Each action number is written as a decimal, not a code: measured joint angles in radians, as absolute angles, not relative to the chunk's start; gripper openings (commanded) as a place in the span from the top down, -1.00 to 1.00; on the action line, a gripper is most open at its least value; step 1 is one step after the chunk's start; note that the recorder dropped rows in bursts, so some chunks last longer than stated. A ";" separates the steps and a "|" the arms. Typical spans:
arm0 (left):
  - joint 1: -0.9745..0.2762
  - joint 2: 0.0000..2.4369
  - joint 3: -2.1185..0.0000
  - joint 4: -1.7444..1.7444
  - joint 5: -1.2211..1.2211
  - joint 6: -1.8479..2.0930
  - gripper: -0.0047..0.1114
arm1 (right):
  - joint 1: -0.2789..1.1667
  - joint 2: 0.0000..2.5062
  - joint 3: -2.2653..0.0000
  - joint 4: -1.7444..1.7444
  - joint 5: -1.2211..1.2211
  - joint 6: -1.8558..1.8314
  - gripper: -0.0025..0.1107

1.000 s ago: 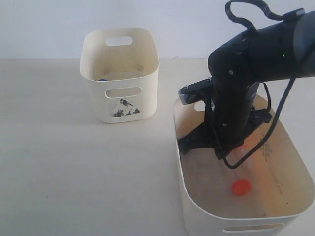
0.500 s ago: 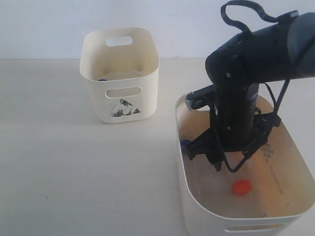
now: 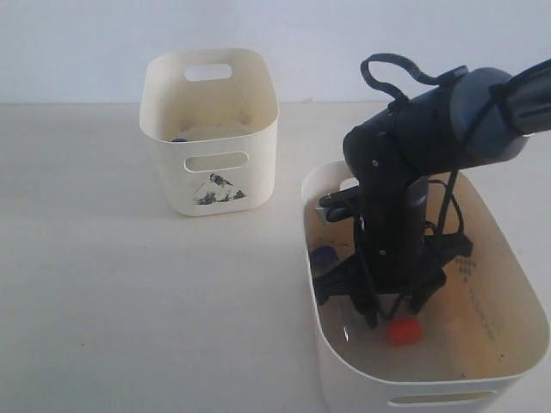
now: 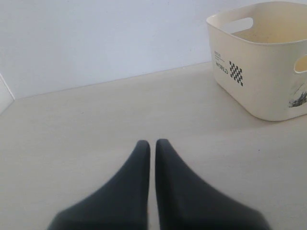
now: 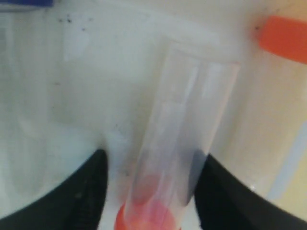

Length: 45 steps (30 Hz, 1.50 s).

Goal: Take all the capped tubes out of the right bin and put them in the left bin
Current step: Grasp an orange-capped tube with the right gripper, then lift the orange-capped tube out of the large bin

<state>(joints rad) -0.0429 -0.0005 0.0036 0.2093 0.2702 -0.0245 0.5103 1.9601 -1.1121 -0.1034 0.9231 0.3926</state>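
**Inspector:** Exterior view, findings?

**Assistant:** The left bin [image 3: 209, 185] stands at ten o'clock on the table [image 3: 129, 301], with a blue cap [image 3: 178, 138] showing inside. The right bin [image 3: 344, 387] sits at four o'clock. The right arm [image 3: 430, 129] enters from two o'clock and drops steeply into it. The right gripper [image 3: 379, 317] is low near the floor, with an orange-red cap [image 3: 403, 331] just at its five o'clock and a second blue cap [image 3: 325, 255] at its ten o'clock.

**Inspector:** Left wrist view?

**Assistant:** The left gripper [image 4: 150, 143] hangs over bare table, jaws closed together with nothing between them.

**Inspector:** Right wrist view?

**Assistant:** The jaws are parted and straddle a clear capped tube [image 5: 182, 129]. A gap shows on one side, so there is no grip.
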 measured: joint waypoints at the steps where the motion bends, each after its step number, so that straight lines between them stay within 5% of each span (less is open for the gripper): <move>1: -0.043 0.000 0.004 0.209 0.270 -0.024 0.84 | 0.510 1.965 -1.117 -0.095 0.925 0.388 0.57; 3: -0.043 0.000 0.004 0.209 0.270 -0.024 0.84 | 0.509 1.973 -1.117 -0.088 0.932 0.387 0.97; 19: -0.043 0.000 0.004 0.209 0.270 -0.024 0.84 | 0.509 1.912 -1.106 -0.073 1.055 0.295 0.96; 34: -0.043 0.000 0.004 0.209 0.270 -0.024 0.84 | 0.509 1.273 -1.133 -0.073 1.052 0.209 0.96; 45: -0.043 0.000 0.004 0.209 0.270 -0.024 0.84 | 0.509 0.891 -1.172 -0.106 0.808 -0.025 0.96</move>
<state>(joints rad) -0.0429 -0.0005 0.0036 0.2093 0.2702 -0.0245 0.5087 0.8911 -1.1725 -0.1059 0.8084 -0.0249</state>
